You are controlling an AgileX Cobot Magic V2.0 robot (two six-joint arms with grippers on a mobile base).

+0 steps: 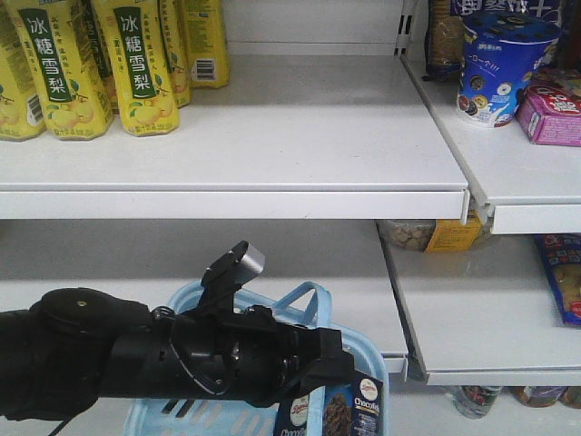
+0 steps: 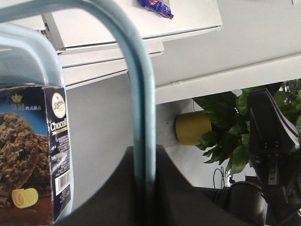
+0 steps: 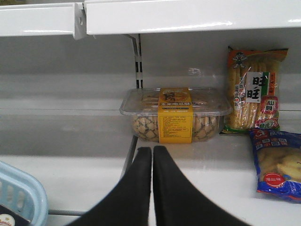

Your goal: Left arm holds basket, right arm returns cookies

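Cookies (image 1: 349, 409) stand upright inside the basket (image 1: 150, 420), in its right-hand corner; in your left wrist view the navy box sits just beside the looped handle (image 2: 141, 94). Your left gripper (image 2: 143, 162) is clamped on that handle, and the left arm (image 1: 136, 363) lies across the basket's rim. Your right gripper (image 3: 152, 157) has its fingers pressed together on nothing. It faces the lower shelf (image 3: 225, 165), where a clear biscuit tray (image 3: 176, 115) sits at the back left corner.
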